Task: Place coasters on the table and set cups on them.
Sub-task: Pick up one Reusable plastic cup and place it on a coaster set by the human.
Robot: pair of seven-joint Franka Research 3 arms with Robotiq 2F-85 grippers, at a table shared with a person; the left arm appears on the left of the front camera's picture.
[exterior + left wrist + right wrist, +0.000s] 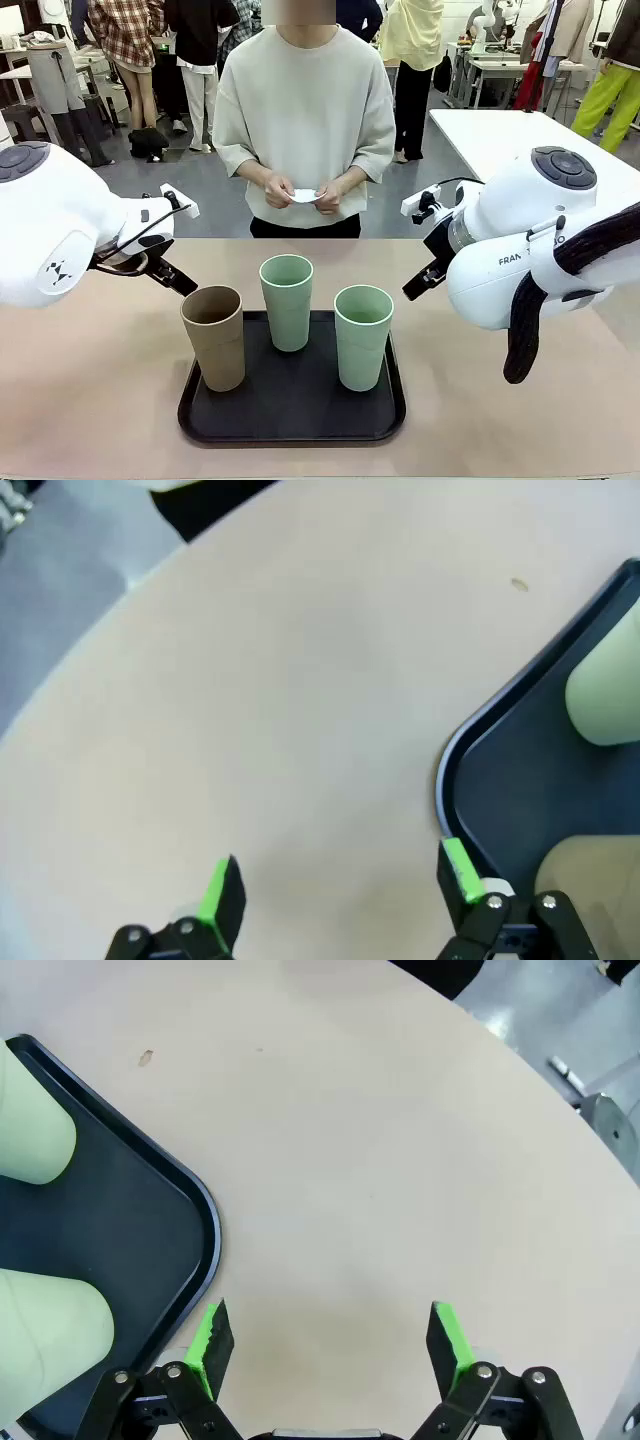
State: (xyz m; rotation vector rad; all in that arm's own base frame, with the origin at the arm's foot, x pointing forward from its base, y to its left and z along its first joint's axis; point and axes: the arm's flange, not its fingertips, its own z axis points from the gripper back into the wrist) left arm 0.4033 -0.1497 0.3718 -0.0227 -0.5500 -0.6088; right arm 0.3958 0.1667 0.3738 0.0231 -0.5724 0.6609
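Three cups (287,300) stand upright on the black tray (292,425): brown cup (214,336) at 9 o'clock, green ones at 12 and 3. Coasters (305,195) not down yet, held in the person's hands (278,190), 12 o'clock from the tray, beyond the table (90,400). Left gripper (340,880) jaws spread, empty, over bare tabletop, tray corner at its 3 o'clock, brown cup nearest. Right gripper (330,1345) also spread and empty, tray at its 9 o'clock, nearest the right green cup (363,336). Cup axes vertical, so a side grasp looks likely.
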